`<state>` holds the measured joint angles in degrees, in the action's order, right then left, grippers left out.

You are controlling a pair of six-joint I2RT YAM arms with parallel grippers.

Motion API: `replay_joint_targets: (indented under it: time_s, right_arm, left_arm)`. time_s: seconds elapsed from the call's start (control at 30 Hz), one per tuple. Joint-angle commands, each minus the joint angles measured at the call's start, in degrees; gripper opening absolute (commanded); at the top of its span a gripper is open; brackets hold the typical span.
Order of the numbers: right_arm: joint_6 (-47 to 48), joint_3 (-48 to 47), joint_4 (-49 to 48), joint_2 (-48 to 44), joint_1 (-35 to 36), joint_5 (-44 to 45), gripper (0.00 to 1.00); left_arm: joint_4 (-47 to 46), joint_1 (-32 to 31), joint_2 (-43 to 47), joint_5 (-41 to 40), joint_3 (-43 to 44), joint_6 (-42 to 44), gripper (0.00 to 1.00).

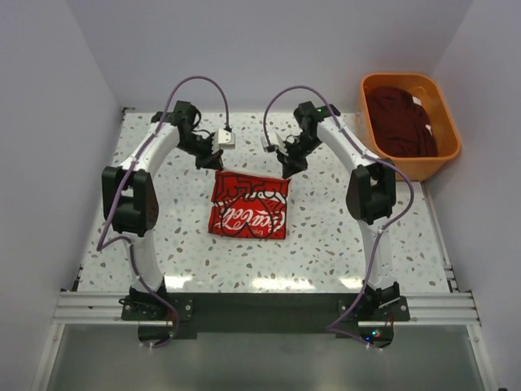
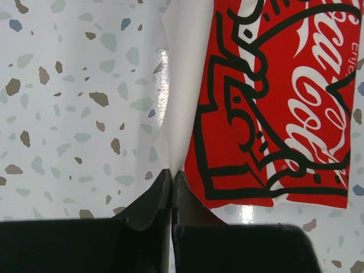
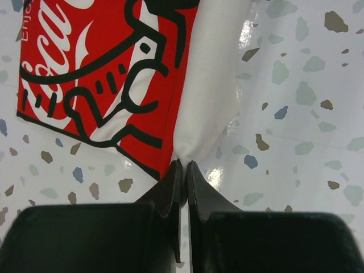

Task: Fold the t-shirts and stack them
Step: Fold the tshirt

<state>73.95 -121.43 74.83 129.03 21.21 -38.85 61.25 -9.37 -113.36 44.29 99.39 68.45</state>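
Observation:
A t-shirt (image 1: 248, 205) with a big red Coca-Cola print lies folded on the middle of the table. In the wrist views a plain white strip of its cloth (image 2: 185, 85) (image 3: 207, 85) runs beside the red print. My left gripper (image 1: 214, 163) (image 2: 172, 173) is shut on the far left corner of that white cloth. At the far right corner my right gripper (image 1: 288, 172) (image 3: 185, 165) is shut on the white cloth as well. Both corners taper into the closed fingertips. A dark maroon t-shirt (image 1: 399, 120) lies crumpled in the tub.
An orange plastic tub (image 1: 417, 168) stands at the back right, on the speckled tabletop (image 1: 326, 236). White walls close in on the left, back and right. The arm bases sit on a rail (image 1: 260, 308) at the near edge.

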Motion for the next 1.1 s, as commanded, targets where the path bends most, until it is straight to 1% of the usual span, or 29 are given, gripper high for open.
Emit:
replay_joint_targets:
  time_s: [0.0,0.17,0.2,0.27,0.43,0.6,0.7,0.77,0.8,0.93,1.07]
  right_arm:
    - [1.46,-2.5,-1.16,1.92,-0.47,0.88,0.0]
    - [-3.45,-2.76,-10.83,5.35,-0.47,3.08,0.0]
    - [-5.99,-2.76,-14.06,6.14,-0.47,3.08,0.0]
    - [-8.11,-3.2,-16.19,7.1,-0.3,3.52,0.0]
    - [-12.07,-4.43,-17.61,9.31,0.32,4.14,0.0]
    - [-13.57,-3.65,-14.99,8.52,1.73,2.9,0.0]
    - [-13.14,-2.33,-13.05,6.33,2.25,2.29,0.0]
    - [-12.69,-1.19,-12.25,3.78,2.43,0.97,0.0]
    - [-12.35,-0.92,-11.64,2.73,2.52,0.53,0.0]
    - [-10.76,-0.74,-9.35,-1.23,2.61,-2.19,0.0]
    - [-7.43,-1.01,-5.58,-3.87,2.87,-3.86,0.0]
  left_arm:
    - [-5.26,1.02,-2.82,-0.61,3.26,-2.52,0.0]
    - [-9.92,1.89,-6.43,-2.19,1.68,-5.24,0.0]
    - [-11.93,2.07,-6.78,-2.54,0.64,-5.69,0.0]
    - [-13.61,2.51,-8.36,-3.85,-0.25,-6.74,0.0]
    - [-15.46,3.21,-11.53,-5.44,-1.31,-7.89,0.0]
    - [-15.12,3.21,-11.53,-5.36,-2.54,-6.66,0.0]
    - [-13.63,3.21,-10.22,-4.04,-2.54,-5.52,0.0]
    - [-12.66,3.39,-7.59,-2.81,-2.71,-5.43,0.0]
    - [-10.74,3.48,-6.53,-2.2,-2.71,-5.25,0.0]
    - [-5.28,3.74,0.92,1.05,-3.68,-4.37,0.0]
    - [-1.41,3.74,6.65,2.9,-7.01,-3.85,0.0]
